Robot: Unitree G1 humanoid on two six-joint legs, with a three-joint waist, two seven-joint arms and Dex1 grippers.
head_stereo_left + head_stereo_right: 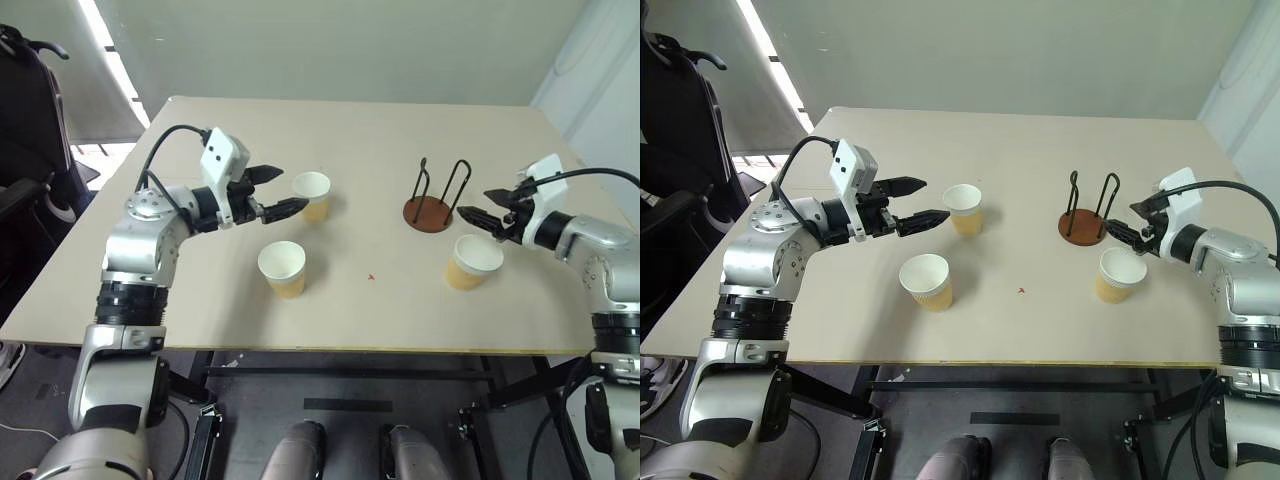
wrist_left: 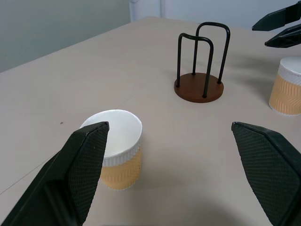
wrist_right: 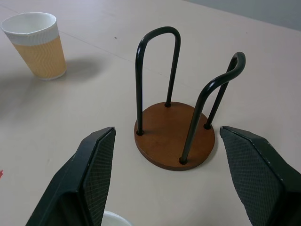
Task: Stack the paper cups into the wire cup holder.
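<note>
Three paper cups stand upright and apart on the table: one at the far left (image 1: 312, 193), one nearer the front (image 1: 282, 268), one at the right (image 1: 473, 261). The wire cup holder (image 1: 435, 200) stands right of centre with nothing between its loops. My left gripper (image 1: 288, 190) hovers open just left of the far-left cup (image 2: 117, 148), pointing at it. My right gripper (image 1: 478, 207) is open above the right cup, pointing at the holder (image 3: 174, 136), whose base lies just ahead of its fingertips.
The tan table (image 1: 400, 320) has bare room in the middle and at the back. Its front edge runs just below the nearer cups. A black chair (image 1: 25, 120) stands off the table's left side. A small red mark (image 1: 371, 277) lies near the centre.
</note>
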